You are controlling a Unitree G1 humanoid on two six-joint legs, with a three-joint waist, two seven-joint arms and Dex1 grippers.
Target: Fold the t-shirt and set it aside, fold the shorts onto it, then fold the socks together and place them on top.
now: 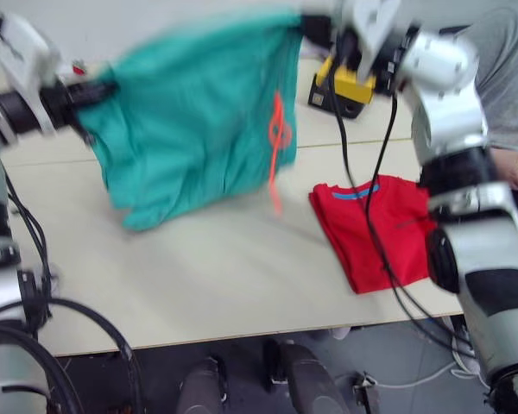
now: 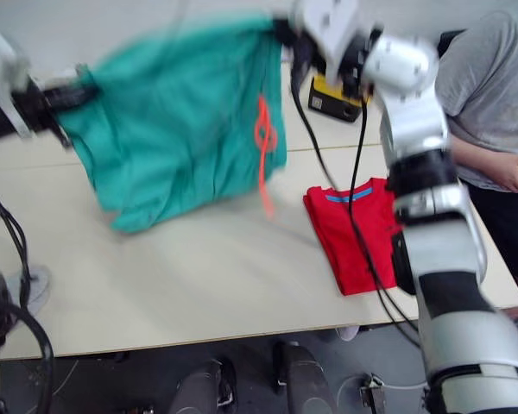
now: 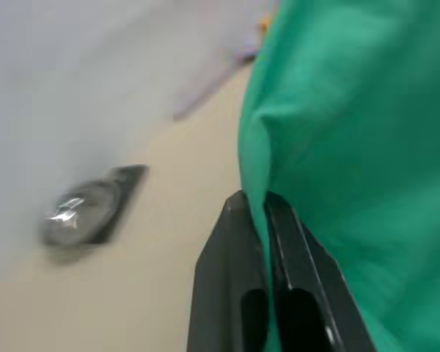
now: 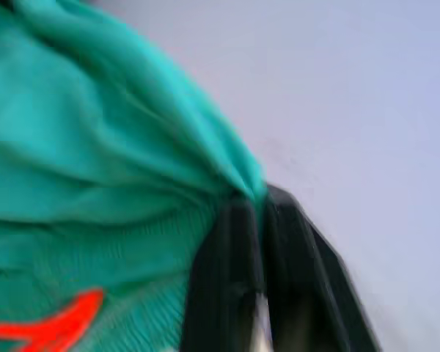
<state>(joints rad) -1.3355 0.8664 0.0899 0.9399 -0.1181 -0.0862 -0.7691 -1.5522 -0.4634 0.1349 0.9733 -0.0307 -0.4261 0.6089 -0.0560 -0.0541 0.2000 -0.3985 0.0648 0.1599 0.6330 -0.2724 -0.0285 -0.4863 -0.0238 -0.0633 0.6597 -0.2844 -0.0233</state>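
— Above the left half of the table (image 1: 242, 285), the shorts (image 1: 198, 121) are hanging stretched between both arms, with the lower hem sagging toward the tabletop. How is the cloth behaving?

— It is looking soft, light and floppy, drooping wherever nothing is holding it. The left gripper (image 3: 268, 202) is pinching one top corner, fingers clamped tight on the fabric; the right gripper (image 4: 260, 202) is clenching the other corner, by the waistband. The orange drawstring (image 1: 276, 147) is dangling loose down the front.

— And the t-shirt?

— The t-shirt (image 1: 371, 228) is lying folded on the right side of the table, near the right arm, well apart from the shorts.

— Where should the hold be?

— Probably where it is now, on the thicker corner edges, since thin cloth may be slipping out of a shallow pinch. Judging by the sag, the middle is needing the table's support for a clean fold. The drawstring could be snagging on a cable (image 1: 363, 198).
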